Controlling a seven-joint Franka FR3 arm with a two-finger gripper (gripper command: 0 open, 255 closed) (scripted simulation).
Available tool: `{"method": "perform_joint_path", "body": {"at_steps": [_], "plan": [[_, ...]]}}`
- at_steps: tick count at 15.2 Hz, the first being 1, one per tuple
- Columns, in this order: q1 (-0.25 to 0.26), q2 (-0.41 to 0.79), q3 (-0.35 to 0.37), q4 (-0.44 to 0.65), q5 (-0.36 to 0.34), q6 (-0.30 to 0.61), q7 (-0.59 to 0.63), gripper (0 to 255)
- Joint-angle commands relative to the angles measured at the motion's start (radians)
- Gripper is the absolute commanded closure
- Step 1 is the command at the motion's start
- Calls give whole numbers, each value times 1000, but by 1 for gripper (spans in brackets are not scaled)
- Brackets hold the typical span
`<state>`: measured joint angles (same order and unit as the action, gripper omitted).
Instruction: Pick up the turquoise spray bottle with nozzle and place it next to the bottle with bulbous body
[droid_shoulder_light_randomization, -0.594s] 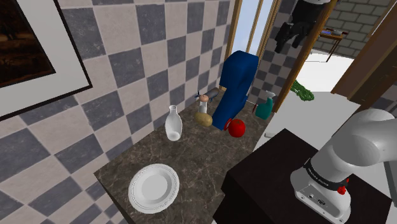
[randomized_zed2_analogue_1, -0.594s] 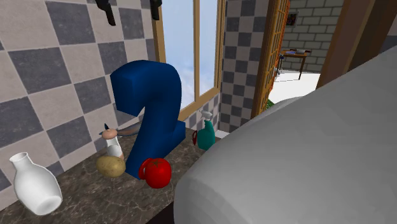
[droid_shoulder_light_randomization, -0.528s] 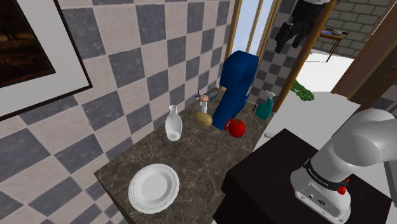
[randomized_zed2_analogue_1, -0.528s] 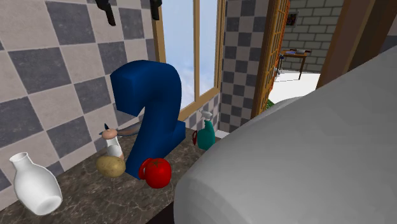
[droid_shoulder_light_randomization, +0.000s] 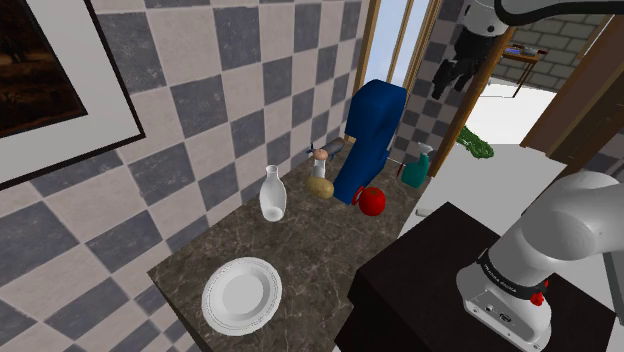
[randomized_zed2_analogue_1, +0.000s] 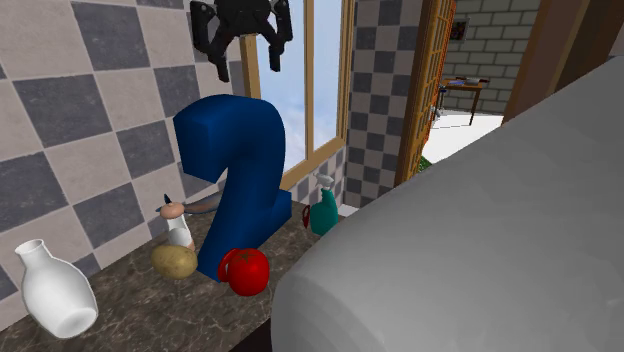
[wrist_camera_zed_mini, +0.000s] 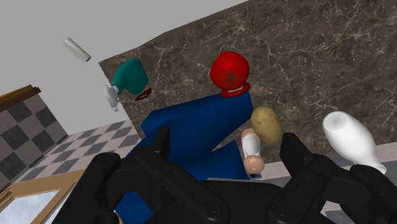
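One step in hand, judging by the layout: the descent toward the turquoise spray bottle with a pale nozzle (droid_shoulder_light_randomization: 415, 168). Black two-finger gripper (droid_shoulder_light_randomization: 452, 85) high above the far end of the dark marbled desk (droid_shoulder_light_randomization: 300, 250), fingers spread wide, nothing between them. Spray bottle upright at the far right of the shoulder view, by the window frame, just beyond the tall blue block shaped like a figure two (droid_shoulder_light_randomization: 370, 135). White bottle with a bulbous body (droid_shoulder_light_randomization: 272, 195) well apart from it, nearer and toward the shoulder view's left, past a red tomato-like ball (droid_shoulder_light_randomization: 372, 201) and a brown potato (droid_shoulder_light_randomization: 320, 187).

Best done by coming straight down over the spray bottle, keeping clear of the blue block close on one side. Better to close on the wider body below the nozzle than on the narrow neck; probably light, top-heavy and easy to tip. Worth centring before closing, then lifting high enough to clear the blue block on the way across. For setting down, aim at bare desk just beside the white bottle.
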<state>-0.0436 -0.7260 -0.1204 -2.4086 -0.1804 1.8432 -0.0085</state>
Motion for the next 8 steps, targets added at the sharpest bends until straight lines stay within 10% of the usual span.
{"method": "perform_joint_path", "body": {"at_steps": [1, 8], "plan": [[-8, 32, -45, -26, -18, 60, -47, 0], [-24, 186, -193, -55, -51, 242, -205, 0]]}}
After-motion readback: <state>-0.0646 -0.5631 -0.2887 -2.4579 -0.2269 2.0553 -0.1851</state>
